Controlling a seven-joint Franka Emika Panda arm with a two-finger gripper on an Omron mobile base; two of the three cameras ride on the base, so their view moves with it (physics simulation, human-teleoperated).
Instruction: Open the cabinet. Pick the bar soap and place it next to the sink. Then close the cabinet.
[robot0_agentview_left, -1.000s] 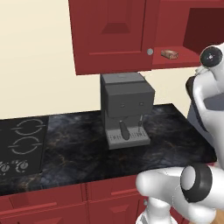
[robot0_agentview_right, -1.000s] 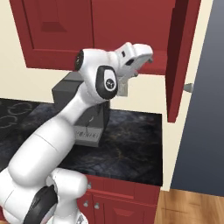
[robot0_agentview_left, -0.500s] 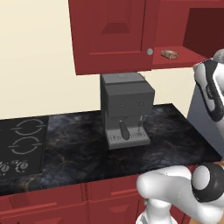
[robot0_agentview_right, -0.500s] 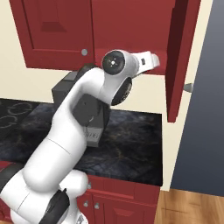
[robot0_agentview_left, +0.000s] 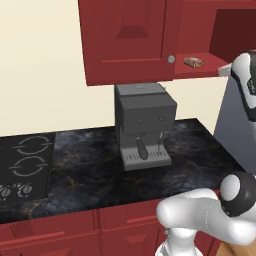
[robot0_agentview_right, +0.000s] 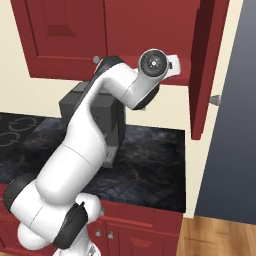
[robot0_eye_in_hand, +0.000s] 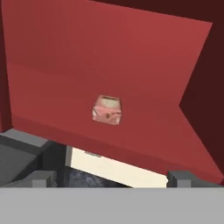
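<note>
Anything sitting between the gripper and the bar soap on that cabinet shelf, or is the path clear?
Clear. In the hand view the open gripper faces the bar soap with just bare red shelf between them.

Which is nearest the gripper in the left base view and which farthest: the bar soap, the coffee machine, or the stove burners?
Gripper: open, facing the shelf.
1. Bar soap, on the open cabinet shelf at upper right.
2. Coffee machine, mid-counter under the closed door.
3. Stove burners, far left.
</note>
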